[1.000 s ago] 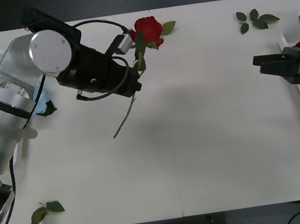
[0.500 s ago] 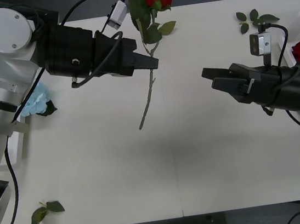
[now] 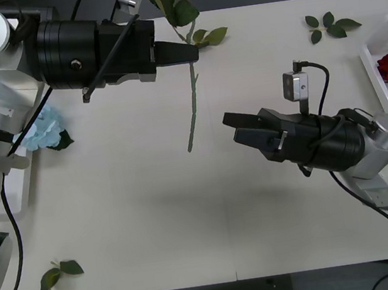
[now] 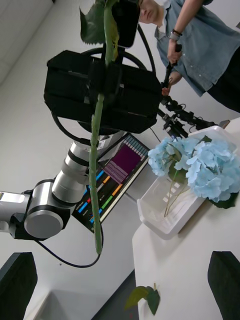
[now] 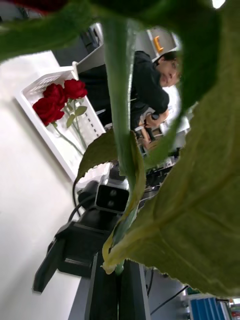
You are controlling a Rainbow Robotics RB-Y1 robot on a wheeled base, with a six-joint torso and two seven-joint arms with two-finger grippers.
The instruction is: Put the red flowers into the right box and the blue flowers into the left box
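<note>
Since the earlier frame your right arm has swung well in from the right edge toward the middle of the worktop, and your left arm has carried its rose higher, so the bloom now runs off the far edge of the front view.

Your left tool sits over the far middle of the worktop, its black fingers clamped on the green stem of a red flower. The stem hangs down from the grip and clear of the surface, its free end pointing toward the right tool. In the right wrist view that same stem runs straight down in front of the left arm's black body.

Your right tool hovers right of centre, fingers spread apart with nothing between them, aimed at the hanging stem and near its lower end but not touching it.

The left box lies at the worktop's left edge with blue flowers in it; one blue head shows just beside the left arm. The right box lies at the right edge and holds red flowers, stems lying along the tray.

Loose leaf sprigs lie at the far right and near left.
</note>
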